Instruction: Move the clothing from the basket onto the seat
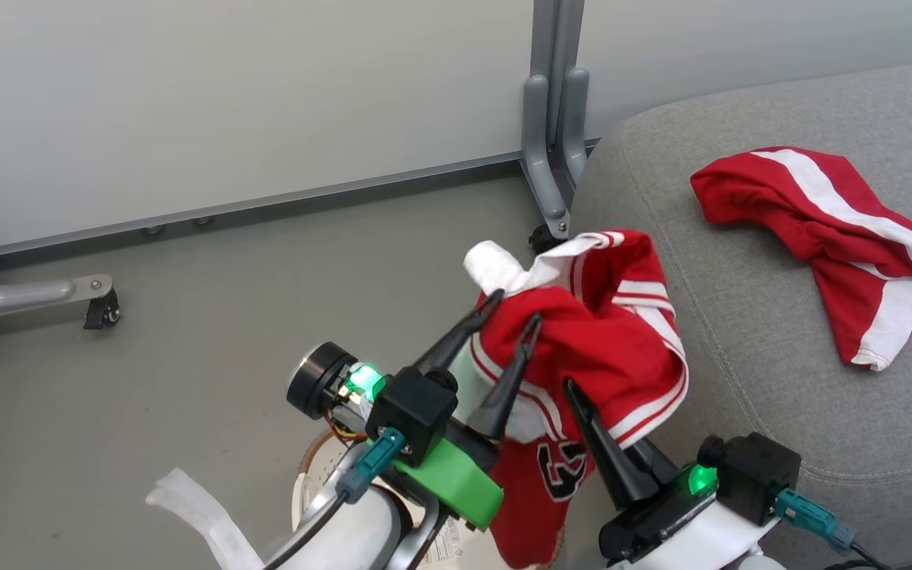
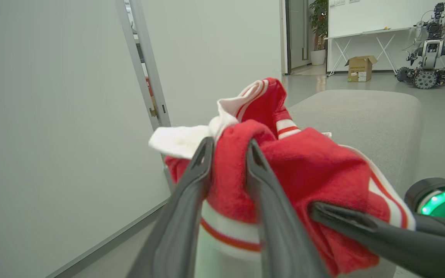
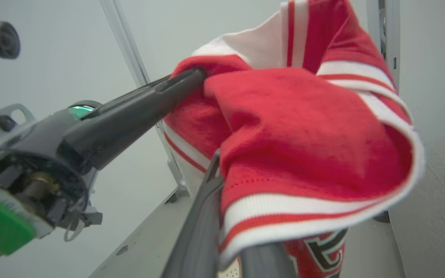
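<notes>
Roughly half done, I judge: the red shorts with white stripes (image 1: 828, 229) lie on the large grey fabric seat (image 1: 741, 380), while the red jersey with white trim and dark number (image 1: 622, 348) hangs in the air at the seat's edge, above the off-white perforated plastic basket (image 1: 302, 484). The right claw (image 1: 583, 404) is clenched on its hem. The left claw (image 1: 515, 315) has its fingers parted around a fold, and I cannot tell whether it is pinching. The jersey has yet to be laid on the seat.

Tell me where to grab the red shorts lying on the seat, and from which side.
Grip the shorts at their bunched end, the one toward the robot's left, where the cloth humps up in folds. Probably come straight down from above: the rest lies flat on the seat, leaving little to pinch.
</notes>
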